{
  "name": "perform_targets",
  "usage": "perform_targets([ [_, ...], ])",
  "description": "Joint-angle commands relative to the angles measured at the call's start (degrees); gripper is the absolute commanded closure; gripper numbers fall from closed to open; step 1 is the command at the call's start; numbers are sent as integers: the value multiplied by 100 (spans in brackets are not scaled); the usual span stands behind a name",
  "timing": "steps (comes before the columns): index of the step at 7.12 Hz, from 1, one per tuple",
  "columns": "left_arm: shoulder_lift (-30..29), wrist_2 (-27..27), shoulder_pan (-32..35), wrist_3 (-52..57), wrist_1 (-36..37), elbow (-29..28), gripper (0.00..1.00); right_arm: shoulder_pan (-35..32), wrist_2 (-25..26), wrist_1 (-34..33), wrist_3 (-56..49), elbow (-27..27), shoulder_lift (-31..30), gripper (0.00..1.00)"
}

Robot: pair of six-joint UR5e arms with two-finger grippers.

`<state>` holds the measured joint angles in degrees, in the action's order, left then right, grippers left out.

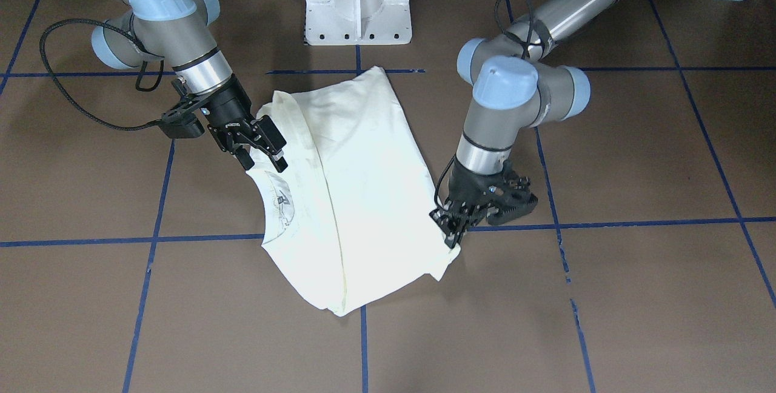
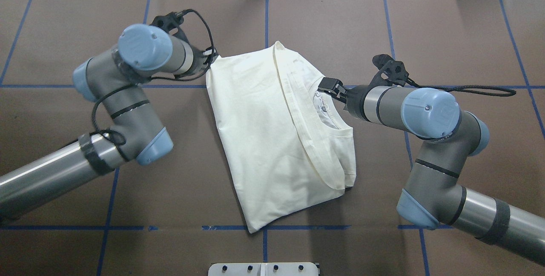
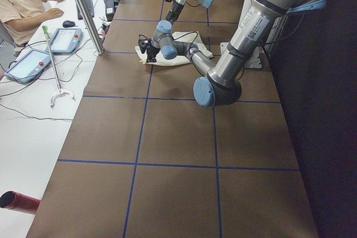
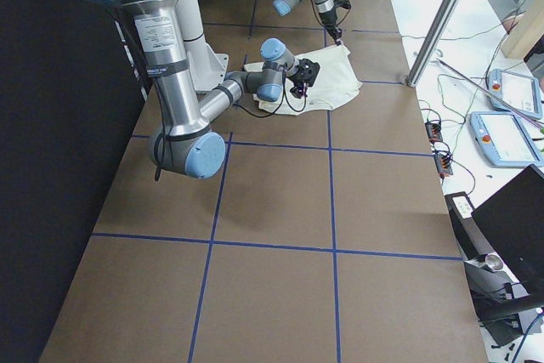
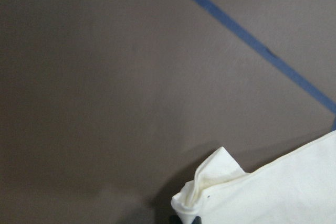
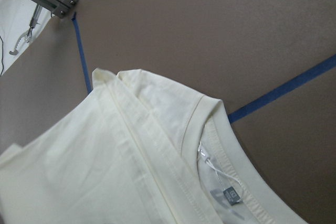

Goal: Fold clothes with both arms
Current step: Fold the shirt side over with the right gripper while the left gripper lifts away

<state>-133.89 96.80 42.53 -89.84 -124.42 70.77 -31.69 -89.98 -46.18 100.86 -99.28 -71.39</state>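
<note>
The cream-white shirt (image 1: 364, 187) lies folded lengthwise on the brown table, printed side hidden, collar (image 2: 328, 114) toward the robot's right. My left gripper (image 1: 451, 242) is a little above the table, shut on the shirt's far left corner (image 5: 210, 187), which is bunched up there. My right gripper (image 1: 264, 159) hovers open just above the collar edge, nothing between its fingers. The right wrist view looks down on the collar (image 6: 231, 145) and its small neck label (image 6: 229, 195). In the overhead view the left gripper (image 2: 211, 58) and right gripper (image 2: 331, 87) flank the shirt (image 2: 264, 131).
The white pedestal base (image 1: 357, 2) stands just behind the shirt. Blue tape lines (image 1: 364, 344) grid the brown table. Past the far table edge are an aluminium post (image 3: 83, 9), two control tablets (image 3: 64, 40) and a seated person (image 3: 22, 4).
</note>
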Motion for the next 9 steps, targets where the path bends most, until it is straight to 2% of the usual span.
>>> perform_targets([
  [1, -779, -12, 352, 125, -1013, -1496, 100, 66, 7, 224, 30, 110, 29, 0],
  [2, -893, 5, 353, 116, -1023, -1505, 100, 84, -20, 215, 30, 128, 134, 0],
  [3, -911, 40, 353, 99, -1032, -1479, 77, 110, 15, 198, 47, 189, 326, 0],
  [4, -615, 128, 362, 116, -1154, -1104, 23, 145, 24, -211, 48, 224, 563, 0],
  [5, 23, 389, 327, 142, -1338, -265, 22, 233, 24, -1138, -22, 294, 1096, 0],
  [6, 308, 566, 326, 142, -1244, 439, 22, 416, 41, -1852, -101, 547, 1589, 0],
  [7, 632, 620, 326, 151, -1069, 829, 22, 636, 33, -2329, -633, 863, 1985, 0],
  [8, 975, 751, 335, 351, -1084, 1129, 0, 725, 33, -2969, -1160, 971, 2302, 2],
  [9, 1083, 944, 344, 1006, -1102, 1228, 0, 830, 24, -3489, -1618, 946, 2392, 5],
])
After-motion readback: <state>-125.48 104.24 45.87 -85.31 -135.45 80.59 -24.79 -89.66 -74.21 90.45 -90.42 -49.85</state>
